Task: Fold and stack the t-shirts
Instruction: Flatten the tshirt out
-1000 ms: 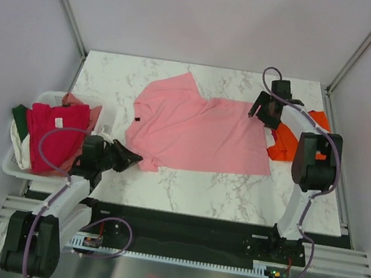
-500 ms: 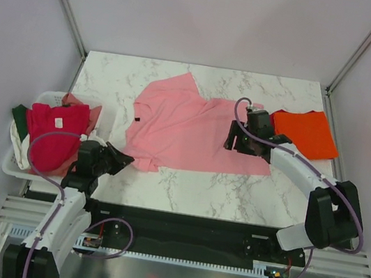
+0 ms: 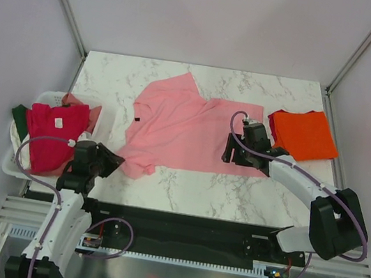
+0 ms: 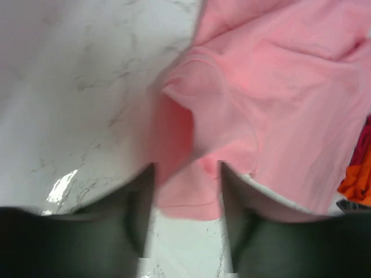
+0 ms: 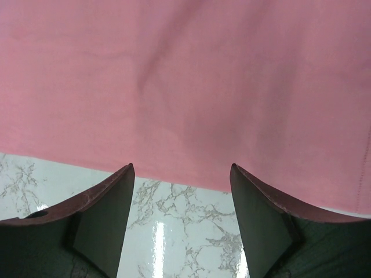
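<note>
A light pink t-shirt [image 3: 187, 129] lies spread out flat on the middle of the marble table. My left gripper [image 3: 113, 161] is low at its near left corner. In the left wrist view the pink cloth [image 4: 278, 104] bunches up ahead, and its edge lies between the parted jaws of my left gripper [image 4: 186, 168]. My right gripper [image 3: 231, 152] hovers open at the shirt's near hem. In the right wrist view bare marble lies between the wide jaws of the right gripper [image 5: 182, 168], and the pink hem [image 5: 185, 75] is just ahead. A folded orange t-shirt [image 3: 304, 133] lies at the back right.
A white basket [image 3: 51, 98] stands at the table's left edge, holding a crimson t-shirt [image 3: 52, 135] over green cloth [image 3: 21, 116] and cream cloth [image 3: 24, 152]. Slanted frame posts rise at the back corners. A black rail runs along the near edge.
My right arm swung from beside the orange shirt to the pink shirt's near hem. My left gripper drew back toward the near left, tugging the pink corner along, and its jaws have parted.
</note>
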### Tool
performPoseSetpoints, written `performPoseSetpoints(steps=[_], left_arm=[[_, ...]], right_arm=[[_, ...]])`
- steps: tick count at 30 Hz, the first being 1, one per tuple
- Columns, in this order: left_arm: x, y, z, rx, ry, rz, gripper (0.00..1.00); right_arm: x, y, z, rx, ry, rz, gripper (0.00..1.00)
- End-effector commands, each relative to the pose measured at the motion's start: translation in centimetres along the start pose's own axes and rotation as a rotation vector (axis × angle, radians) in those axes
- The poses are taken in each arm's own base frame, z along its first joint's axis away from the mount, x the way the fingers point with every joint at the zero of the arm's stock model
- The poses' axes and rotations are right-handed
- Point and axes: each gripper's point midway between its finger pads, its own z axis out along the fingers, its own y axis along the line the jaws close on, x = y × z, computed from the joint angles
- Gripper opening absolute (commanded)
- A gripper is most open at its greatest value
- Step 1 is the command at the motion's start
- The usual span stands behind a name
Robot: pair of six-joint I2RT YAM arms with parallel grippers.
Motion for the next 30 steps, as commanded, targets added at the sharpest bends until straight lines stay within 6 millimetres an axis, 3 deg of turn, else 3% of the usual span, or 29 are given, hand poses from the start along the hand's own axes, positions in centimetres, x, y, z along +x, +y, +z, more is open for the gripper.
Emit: performPoseSetpoints(steps=[1,2,4,15,19,21,24,28,30], left_arm=[[-1.8,-1.3,-1.2,0.024,-0.068,-0.021,0.74],[-1.7,-1.7,-1.4,0.047,-0.062,-0.012,0.86],[-0.9,-2.3,-1.4,0.081,-0.023,-0.013,0.92],[0.9,0.8,0.3,-0.080,0.072,-0.032,0.86],[1.2,0.8,0.5,-0.104,0.104,-0.027,0.83],[0.3,-0.4,0.2,-0.073,0.091,0.015,0.84],[-0.9,-2.9,-0.4,0.002,0.069,0.102,1.00],[-3.8,-5.4,-1.2,0.057,-0.054,0.043,1.00],[-4.2,-5.9,-1.4,0.090,-0.086,0.007,1.00]], right_arm=[[-1.3,-0.1,-0.2,0.007,-0.070,0.014,0.75],[-1.3,0.0,-0.2,0.003,-0.071,0.011,0.74],[-1.4,0.1,-0.1,0.000,-0.076,0.009,0.75],[-1.1,0.2,0.0,-0.018,-0.075,0.001,0.75],[-1.4,0.0,-0.2,-0.008,-0.089,-0.002,0.75],[-1.5,0.0,-0.2,-0.009,-0.092,-0.002,0.75],[-1.8,0.2,0.0,-0.017,-0.101,0.000,0.75],[-1.8,0.6,0.2,-0.031,-0.088,-0.003,0.75],[-1.7,0.5,0.5,-0.029,-0.084,-0.004,0.75]])
